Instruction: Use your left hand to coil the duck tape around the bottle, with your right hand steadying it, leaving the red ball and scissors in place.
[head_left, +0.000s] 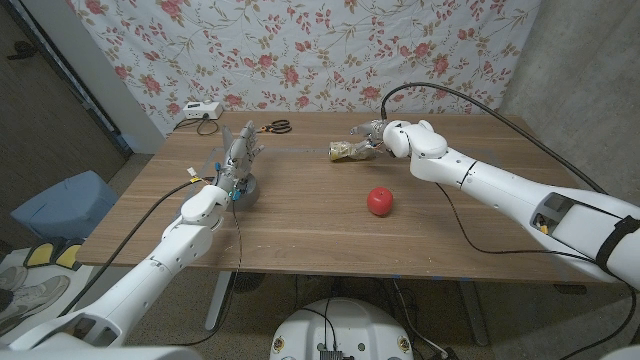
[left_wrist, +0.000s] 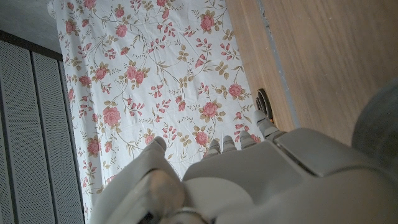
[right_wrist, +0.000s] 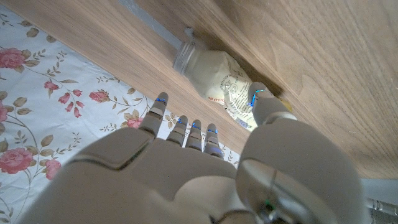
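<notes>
Wooden table (head_left: 300, 215) under both my hands, floral cloth (head_left: 300, 50) behind. One bottle (head_left: 349, 151) lies on its side at my right hand (head_left: 378, 135), thumb touching it, fingers apart. One red ball (head_left: 380, 201) sits near that hand, one pair of scissors (head_left: 276, 126) beyond my left hand (head_left: 240, 155), fingers spread; grey tape roll (head_left: 246, 188) half hidden beneath it.

On the worktop (head_left: 320, 225), the bottle (head_left: 348, 151) lies behind the ball (head_left: 380, 201), scissors (head_left: 274, 127) farther back left.
</notes>
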